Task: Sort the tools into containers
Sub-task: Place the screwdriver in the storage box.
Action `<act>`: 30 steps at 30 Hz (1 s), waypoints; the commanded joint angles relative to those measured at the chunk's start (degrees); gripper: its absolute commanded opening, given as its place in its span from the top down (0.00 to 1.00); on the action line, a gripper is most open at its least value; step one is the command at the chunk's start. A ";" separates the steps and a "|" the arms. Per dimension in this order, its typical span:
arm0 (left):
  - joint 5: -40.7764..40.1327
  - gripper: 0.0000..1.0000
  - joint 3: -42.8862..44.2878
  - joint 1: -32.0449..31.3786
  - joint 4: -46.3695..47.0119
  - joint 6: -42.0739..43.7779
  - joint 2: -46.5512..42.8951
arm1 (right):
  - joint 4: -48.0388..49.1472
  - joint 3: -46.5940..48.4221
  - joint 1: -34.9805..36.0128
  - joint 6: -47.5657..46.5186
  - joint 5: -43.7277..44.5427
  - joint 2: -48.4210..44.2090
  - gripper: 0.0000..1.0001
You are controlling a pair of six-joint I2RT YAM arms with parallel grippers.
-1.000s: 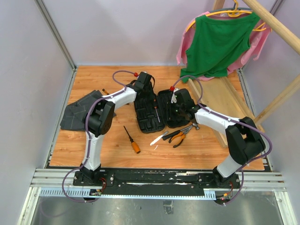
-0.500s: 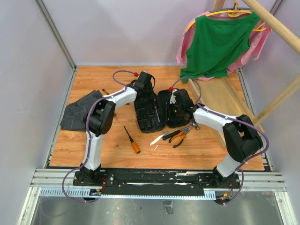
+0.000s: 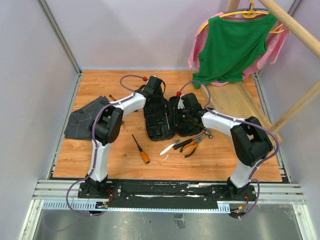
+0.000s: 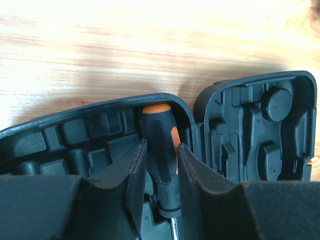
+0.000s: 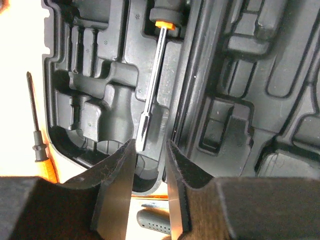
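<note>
Mid-table, the open case (image 3: 155,133) holds one screwdriver (image 4: 161,150) lying in a slot of its left half, handle toward the far end. The left gripper (image 4: 161,148) straddles that handle, fingers hugging both sides; whether they actually pinch it I cannot tell. The right gripper (image 5: 150,145) hangs just short of the shaft's tip, jaws parted with nothing between them. Pliers (image 3: 191,145) and a second screwdriver (image 3: 141,149) lie loose on the table in front of the case. The risk, as I judge it: a squeeze off-centre or a sideways drag could lever the slotted screwdriver out, or slide or fold the light case. With both arms crowding one tool, fingers may also knock together.
</note>
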 commanded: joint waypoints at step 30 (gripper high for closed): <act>-0.59 0.68 -1.48 -0.06 -1.47 0.67 2.40 | -4.45 5.42 4.30 -1.32 5.20 5.40 0.86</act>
